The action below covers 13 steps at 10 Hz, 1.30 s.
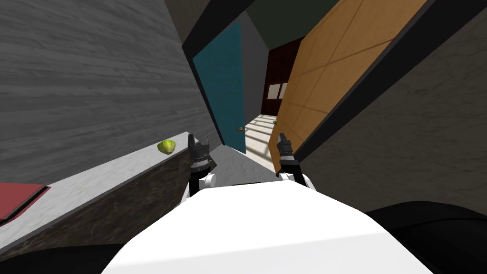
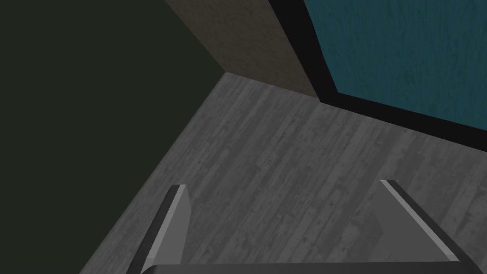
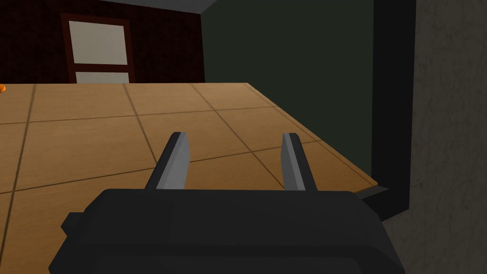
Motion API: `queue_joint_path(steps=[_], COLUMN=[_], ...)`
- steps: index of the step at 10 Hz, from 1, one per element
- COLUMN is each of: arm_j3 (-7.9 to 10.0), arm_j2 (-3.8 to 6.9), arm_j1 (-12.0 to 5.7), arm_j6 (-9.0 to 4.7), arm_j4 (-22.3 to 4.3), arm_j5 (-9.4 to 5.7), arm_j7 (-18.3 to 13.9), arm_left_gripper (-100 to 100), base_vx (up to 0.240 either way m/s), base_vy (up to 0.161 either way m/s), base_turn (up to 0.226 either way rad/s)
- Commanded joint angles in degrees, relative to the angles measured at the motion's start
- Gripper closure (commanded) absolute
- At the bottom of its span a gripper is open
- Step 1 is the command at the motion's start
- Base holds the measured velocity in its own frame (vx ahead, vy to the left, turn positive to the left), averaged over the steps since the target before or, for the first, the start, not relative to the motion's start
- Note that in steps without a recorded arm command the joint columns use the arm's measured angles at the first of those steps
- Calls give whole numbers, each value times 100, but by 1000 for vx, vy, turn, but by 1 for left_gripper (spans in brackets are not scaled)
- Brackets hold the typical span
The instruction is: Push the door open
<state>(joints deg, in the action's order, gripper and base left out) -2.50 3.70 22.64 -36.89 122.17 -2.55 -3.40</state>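
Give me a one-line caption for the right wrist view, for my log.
Right gripper, fingers open, close to the orange-brown panelled door, beside its black frame.

You are seeing the orange-brown door [image 1: 328, 81] showing as matt wood panels with thin grooves | teal door [image 1: 223, 90] showing faint wood grain, matt | grey wall [image 1: 85, 81] reading as rough planks | counter top [image 1: 109, 176] looking speckled, stone-like
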Motion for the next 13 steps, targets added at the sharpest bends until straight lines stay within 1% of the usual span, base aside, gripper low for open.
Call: queue_joint_path(steps=[1, 6, 12, 13], arm_j3=[25, 54, 94, 94], arm_j2=[29, 78, 112, 112], arm_j1=[-82, -339, -694, -694], arm_j6=[-13, -75, -160, -160], arm_j4=[-223, -983, -2009, -2033], arm_j5=[-4, 14, 38, 38], arm_j7=[3, 44, 100, 100], arm_left_gripper=[-100, -100, -100, -100], base_vx=[88, 84, 87, 44], base_vy=[59, 66, 78, 63], base_turn=[-115, -129, -146, -54])
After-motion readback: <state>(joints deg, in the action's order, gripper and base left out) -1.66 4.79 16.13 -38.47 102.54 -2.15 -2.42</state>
